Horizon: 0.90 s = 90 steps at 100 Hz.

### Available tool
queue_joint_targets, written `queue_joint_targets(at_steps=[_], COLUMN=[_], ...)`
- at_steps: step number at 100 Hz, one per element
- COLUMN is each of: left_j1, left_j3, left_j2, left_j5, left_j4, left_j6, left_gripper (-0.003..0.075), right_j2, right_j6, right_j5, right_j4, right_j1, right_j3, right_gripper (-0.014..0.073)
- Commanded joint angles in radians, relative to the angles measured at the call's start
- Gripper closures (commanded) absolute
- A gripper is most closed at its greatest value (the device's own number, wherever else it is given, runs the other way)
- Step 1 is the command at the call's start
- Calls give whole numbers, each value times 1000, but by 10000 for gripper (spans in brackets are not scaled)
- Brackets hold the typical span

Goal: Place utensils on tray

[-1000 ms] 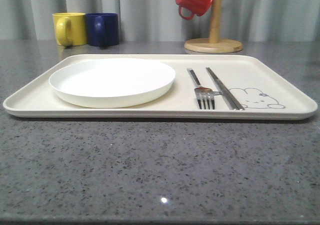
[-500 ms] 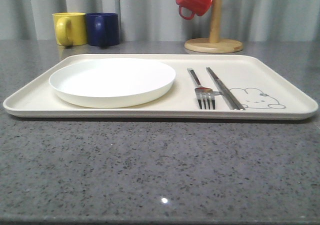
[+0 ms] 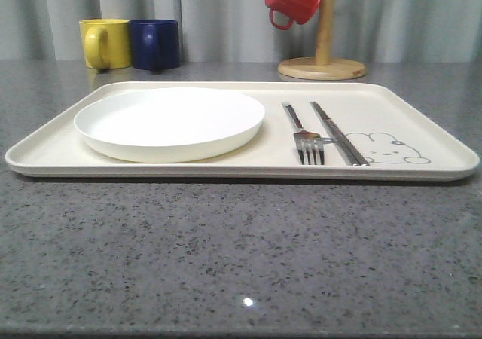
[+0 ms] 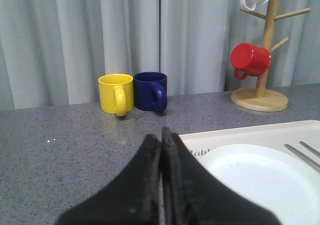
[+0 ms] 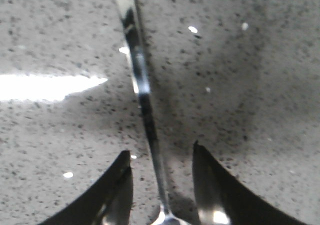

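A glossy white plate (image 3: 169, 122) fills the left of the cream, low-rimmed tray (image 3: 422, 132) at mid-frame; a steel fork (image 3: 304, 137) and flat chopsticks (image 3: 337, 132) lie side by side to its right. Speckled grey stone counter (image 3: 241, 256) spreads bare below. The left gripper (image 4: 161, 135) is pressed together. The right gripper (image 5: 161, 157) is apart — a slim shiny spoon (image 5: 145, 105) handle runs between its fingers, on the counter.

light: even, soft | glare: white streak on countertop (image 5: 50, 86) | blur: right wrist view soft
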Motion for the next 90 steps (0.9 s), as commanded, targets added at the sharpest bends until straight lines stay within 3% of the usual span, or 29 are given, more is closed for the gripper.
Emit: queue_joint_targets(at_steps=[1,77,90], left_j1=[-7,-7,-7], left_j3=[-27,-27,-27], left_j2=[6,6,6], left_j5=[-83,-83,-83], left_j4=[-3,-3,-3], left_j6=[-3,-3,-3], left_gripper=[738,738,738], right_j2=[-35,19,19], right_j6=[-25,-25,-25], right_j5=[-14,-14,-14], right_j4=[18,34,38], right_j1=[-8,-8,-8], right_j3=[-21,-21,-21], right_gripper=[283,285,368])
